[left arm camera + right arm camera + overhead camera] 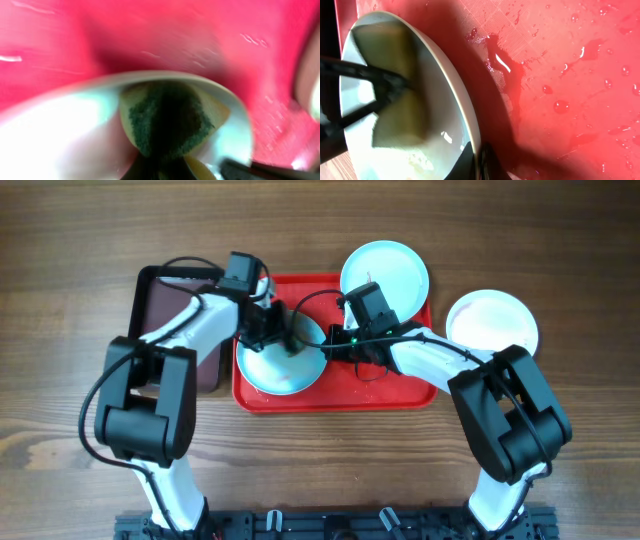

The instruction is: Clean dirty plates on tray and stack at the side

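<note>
A pale turquoise plate (280, 365) with a red-brown smear lies on the left part of the red tray (400, 390). My left gripper (285, 340) is shut on a yellow and green sponge (167, 117) pressed on the plate's inside (60, 130). My right gripper (335, 345) is shut on that plate's right rim (465, 115). A second turquoise plate (385, 275) rests on the tray's back right corner. A white plate (492, 322) lies on the table right of the tray.
A dark brown-black tray (160, 300) lies left of the red tray, under my left arm. Water drops and a small puddle (505, 65) wet the red tray floor.
</note>
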